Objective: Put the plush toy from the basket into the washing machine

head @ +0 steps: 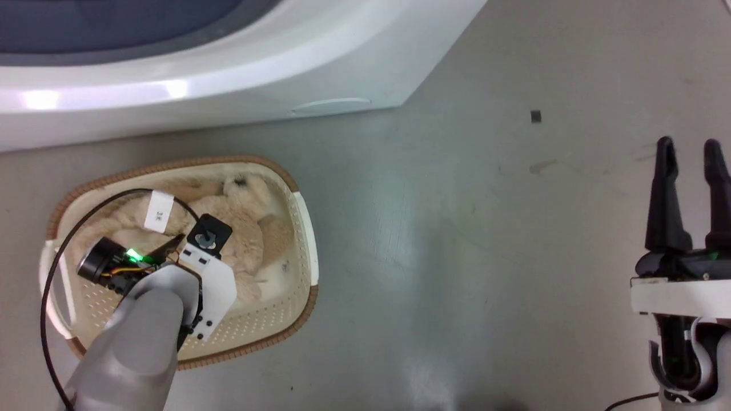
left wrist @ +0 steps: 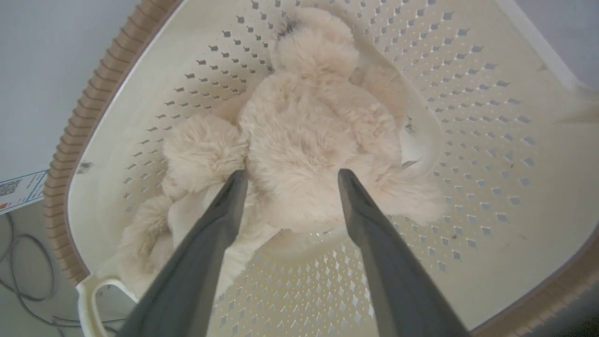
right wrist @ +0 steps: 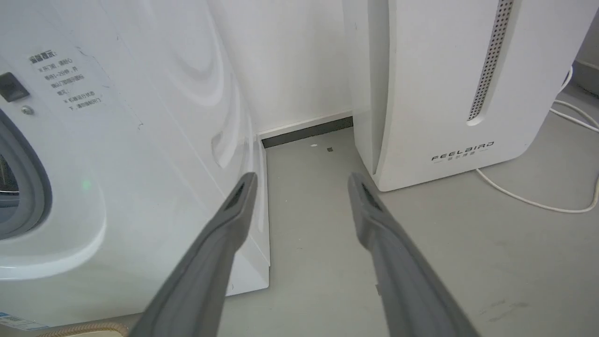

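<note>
Our left gripper (left wrist: 291,174) hangs inside the oval cream plastic basket (left wrist: 468,93), its two long dark fingers (left wrist: 222,215) spread wide and holding nothing. Between the fingertips lies the fluffy beige-cream plush toy (left wrist: 304,135). The tips stand on either side of its rounded body, right at the fur, though we cannot tell whether they press into it. The toy stretches away from the fingers along the basket's bottom. One stubby limb lies to the left of the left finger, and the toy's far end is close to the perforated wall ahead of the tips. The brown woven-look rim (left wrist: 79,121) curves round beyond that wall. In the head view a thin black cable (head: 51,274) with a white tag loops over the wrist above the basket, which stands on the grey floor (head: 457,228).

Our right gripper (head: 689,145) is well apart from the basket, over bare floor, fingers parted with floor showing between them. Ahead of its tips a small dark square (head: 535,116) lies on the floor. Farther on, to the left of those fingers, stands the large white front-loading washing machine (right wrist: 140,140), with its grey rubber door seal (right wrist: 32,187) at the far left. To their right is the plain white slanted appliance (right wrist: 421,84) marked FEELBIRD, a white cord (right wrist: 524,200) trailing beside it.
</note>
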### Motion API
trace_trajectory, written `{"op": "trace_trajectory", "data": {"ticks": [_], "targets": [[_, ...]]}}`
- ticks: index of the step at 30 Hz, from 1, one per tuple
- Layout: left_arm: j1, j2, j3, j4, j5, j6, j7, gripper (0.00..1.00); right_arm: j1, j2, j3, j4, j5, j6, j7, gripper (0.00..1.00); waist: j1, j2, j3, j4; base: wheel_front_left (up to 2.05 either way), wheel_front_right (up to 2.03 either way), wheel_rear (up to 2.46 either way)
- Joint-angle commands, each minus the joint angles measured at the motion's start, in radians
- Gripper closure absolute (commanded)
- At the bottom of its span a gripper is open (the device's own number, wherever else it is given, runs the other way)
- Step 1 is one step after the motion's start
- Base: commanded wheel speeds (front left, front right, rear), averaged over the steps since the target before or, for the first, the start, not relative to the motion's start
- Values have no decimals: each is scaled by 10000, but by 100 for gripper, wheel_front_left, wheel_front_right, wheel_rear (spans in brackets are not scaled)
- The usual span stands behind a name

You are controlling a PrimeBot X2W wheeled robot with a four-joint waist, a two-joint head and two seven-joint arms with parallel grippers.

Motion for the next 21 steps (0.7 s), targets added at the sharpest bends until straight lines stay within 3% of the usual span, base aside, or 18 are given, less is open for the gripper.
{"op": "trace_trajectory", "data": {"ticks": [1,21], "targets": [[-446,113,-160,344,100,-57,99,0,-306,-3,-84,-132,229,-5,-107,0,-1,0,476,-93,0,0,0],[-2353,327,-1005,2297,-8,-8,351,0,-959,-4,-447,-511,913,-6,-504,0,-1,0,2477,-315,0,0,0]]}}
